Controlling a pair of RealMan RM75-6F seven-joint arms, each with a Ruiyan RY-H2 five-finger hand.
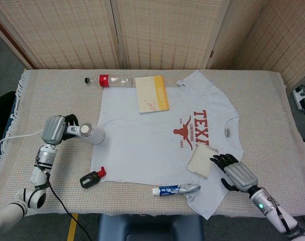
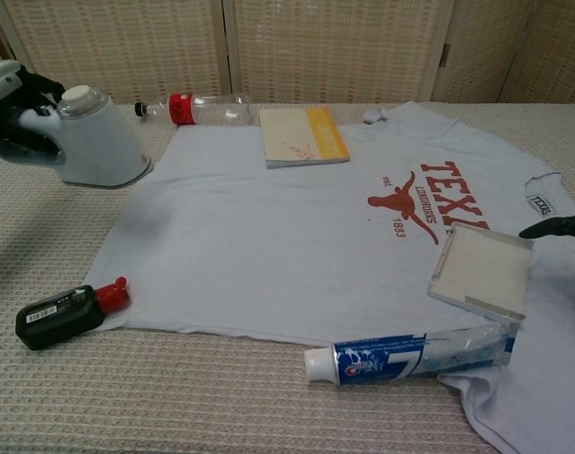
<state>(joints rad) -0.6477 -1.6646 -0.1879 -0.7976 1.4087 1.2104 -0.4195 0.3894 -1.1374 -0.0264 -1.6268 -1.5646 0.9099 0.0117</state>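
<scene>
Fingers [image 2: 37, 87] of the left hand [image 1: 56, 131] are wrapping the handle of a white steam iron [image 2: 94, 142], holding it at the left edge of the grey T-shirt [image 1: 142, 143], its long axis lying across the table [image 1: 52, 100] with the nose pointing toward the shirt. Right hand [image 1: 238, 174] is hovering palm-down, fingers spread and holding nothing, fingertips just beside the square white box [image 1: 201, 162] on the shirt's right side.
</scene>
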